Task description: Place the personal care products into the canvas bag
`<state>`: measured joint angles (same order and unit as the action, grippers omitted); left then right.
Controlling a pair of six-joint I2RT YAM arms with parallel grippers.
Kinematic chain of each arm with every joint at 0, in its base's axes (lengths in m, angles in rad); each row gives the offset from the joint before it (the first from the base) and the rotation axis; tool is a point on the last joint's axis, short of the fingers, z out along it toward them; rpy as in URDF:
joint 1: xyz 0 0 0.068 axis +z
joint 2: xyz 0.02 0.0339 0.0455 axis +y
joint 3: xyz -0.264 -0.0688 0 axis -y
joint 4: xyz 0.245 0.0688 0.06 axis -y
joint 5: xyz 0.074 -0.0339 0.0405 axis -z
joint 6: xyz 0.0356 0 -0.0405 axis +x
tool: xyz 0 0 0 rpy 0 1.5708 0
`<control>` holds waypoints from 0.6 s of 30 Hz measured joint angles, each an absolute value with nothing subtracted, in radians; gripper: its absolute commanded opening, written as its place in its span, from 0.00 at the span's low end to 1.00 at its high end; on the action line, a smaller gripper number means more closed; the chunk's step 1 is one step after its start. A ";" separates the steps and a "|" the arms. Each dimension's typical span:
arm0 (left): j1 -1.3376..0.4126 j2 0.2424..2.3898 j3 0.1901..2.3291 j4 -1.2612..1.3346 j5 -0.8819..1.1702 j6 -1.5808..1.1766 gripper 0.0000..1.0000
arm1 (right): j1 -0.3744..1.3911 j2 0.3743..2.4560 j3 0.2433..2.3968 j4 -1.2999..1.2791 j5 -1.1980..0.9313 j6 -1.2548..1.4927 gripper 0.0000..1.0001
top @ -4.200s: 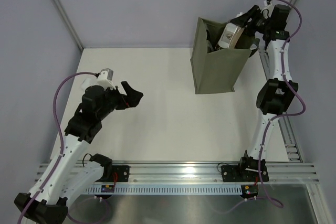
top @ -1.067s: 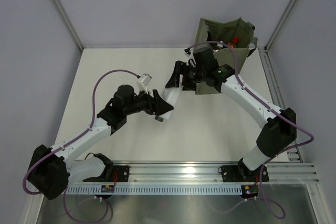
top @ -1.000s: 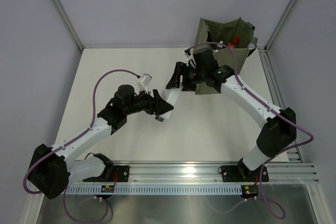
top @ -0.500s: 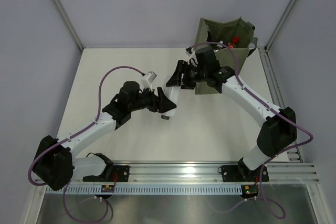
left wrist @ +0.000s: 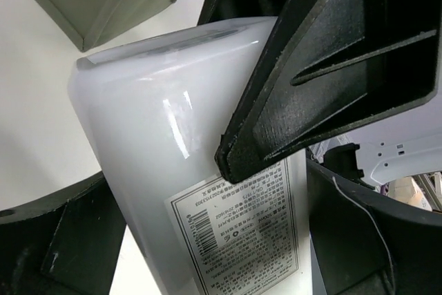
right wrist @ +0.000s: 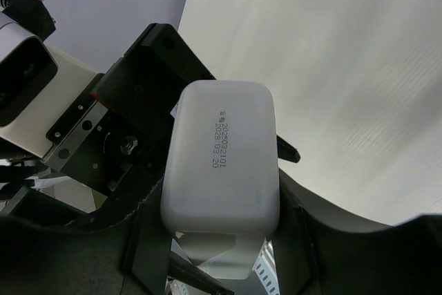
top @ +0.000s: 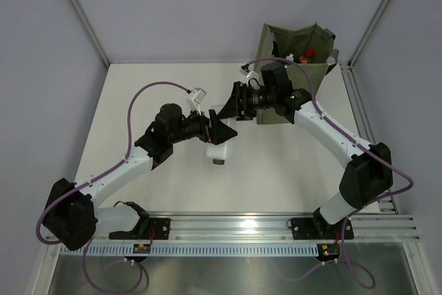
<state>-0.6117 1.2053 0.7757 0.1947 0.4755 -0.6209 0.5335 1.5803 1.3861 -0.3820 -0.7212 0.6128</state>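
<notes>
Flat white bottle (top: 218, 147) hangs over mid-table. Its cap points near and its base far-right, into the right gripper (top: 232, 107), whose jaws straddle that end; whether they press on it cannot be told. Canvas bag (top: 293, 36) stands far right, nearer the right arm. Only the right wrist view shows the date-stamped base (right wrist: 215, 139); only the left, the barcode label (left wrist: 238, 240).
</notes>
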 measured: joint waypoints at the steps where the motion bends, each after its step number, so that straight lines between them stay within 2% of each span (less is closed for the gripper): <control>1: -0.612 1.204 0.776 0.198 0.476 -0.620 0.99 | 0.528 1.580 1.386 -0.381 -0.731 0.613 0.00; 11: -0.615 1.135 0.806 0.129 0.490 -0.554 0.99 | 0.405 1.573 1.400 -0.365 -0.850 0.613 0.00; 18: -0.615 1.065 0.847 0.038 0.498 -0.500 0.99 | 0.322 1.573 1.494 -0.381 -0.863 0.598 0.00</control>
